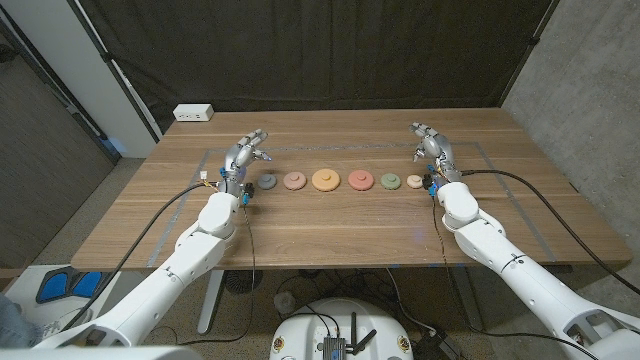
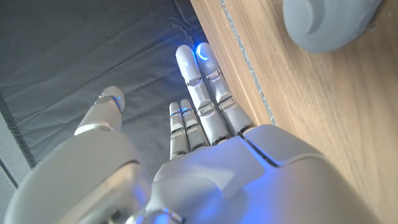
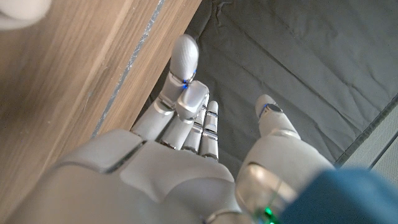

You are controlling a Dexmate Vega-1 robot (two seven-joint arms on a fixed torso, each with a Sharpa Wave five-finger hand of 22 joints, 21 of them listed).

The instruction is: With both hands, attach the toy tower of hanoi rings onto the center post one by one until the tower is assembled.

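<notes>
Spanning most of the head view, a wooden table [image 1: 330, 235] carries a row of six round toy pieces across its middle, with a dark curtain [image 1: 330, 50] behind it at twelve o'clock. Both white robot arms reach up from the bottom corners, bracketing the row. The left hand [image 1: 243, 157] stands just beside the row's nine o'clock end, fingers [image 2: 208, 99] straight and pressed close together, thumb held apart, holding nothing. The right hand [image 1: 432, 146] stands at the three o'clock end, fingers [image 3: 186, 106] likewise together with the thumb apart, holding nothing. From nine to three o'clock the row runs: a grey ring [image 1: 268, 181], nearest the left fingers but not touching them; a pink ring [image 1: 294, 180]; a larger orange disc [image 1: 326, 179]; a red ring [image 1: 360, 179]; a green ring [image 1: 390, 181]; and a small cream ring [image 1: 415, 182], near the right hand's wrist. A white power strip [image 1: 193, 113] lies at the far ten o'clock corner.
</notes>
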